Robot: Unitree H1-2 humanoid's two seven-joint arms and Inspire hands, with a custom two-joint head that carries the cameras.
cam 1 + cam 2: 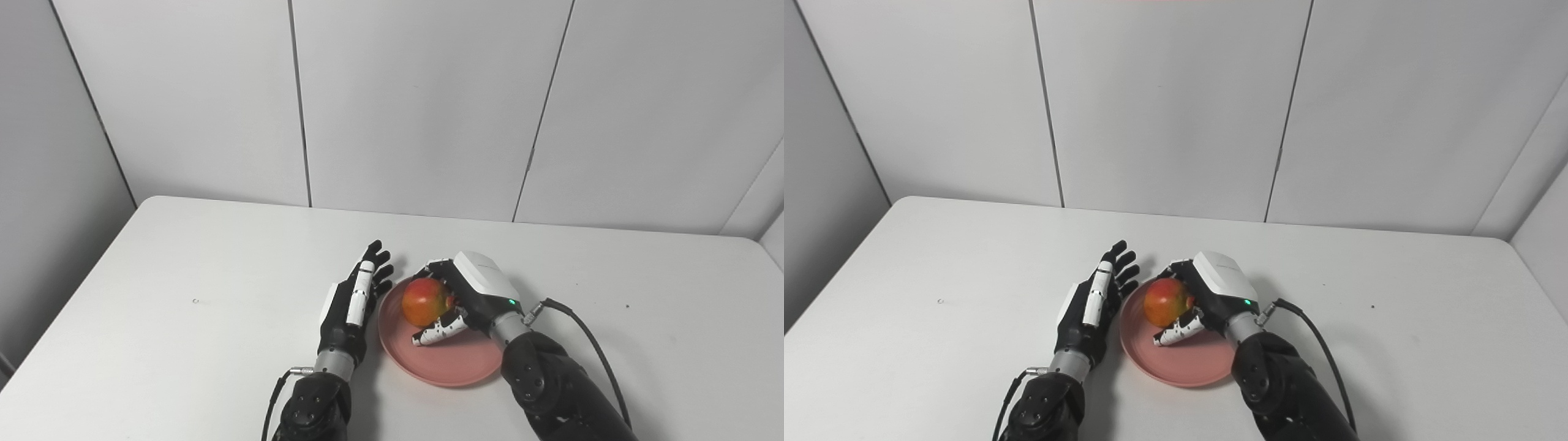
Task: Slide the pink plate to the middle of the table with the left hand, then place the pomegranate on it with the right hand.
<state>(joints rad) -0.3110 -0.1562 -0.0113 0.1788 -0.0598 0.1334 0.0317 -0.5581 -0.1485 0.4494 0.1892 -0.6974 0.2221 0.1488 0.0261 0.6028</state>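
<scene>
Two black robot arms come in over the near edge of a plain white tabletop [184, 343] with rounded far corners; behind it stand pale grey wall panels [416, 104] split by thin dark seams, and the side walls angle in at left and right. A tiny dark speck [195, 301] lies on the tabletop's right part, well apart from everything else.

The left hand [355, 300], black with white strips along its fingers, stands edge-on just beside the left rim of the round, shallow pink plate [450, 367]; its fingers are straight and spread, holding nothing. Whether it touches the rim cannot be told.

The plate sits about midway between the tabletop's left and right edges, nearer the near edge than the far one. On its far-left part is the round red-and-yellow pomegranate [425, 301], with the right hand [468, 300], black with a white back cover, wrapped around it from the right, fingers curled behind and thumb below. Whether the fruit rests on the plate is unclear. The right wrist and forearm cover the plate's right rim, and a black cable [588, 337] loops from the wrist.
</scene>
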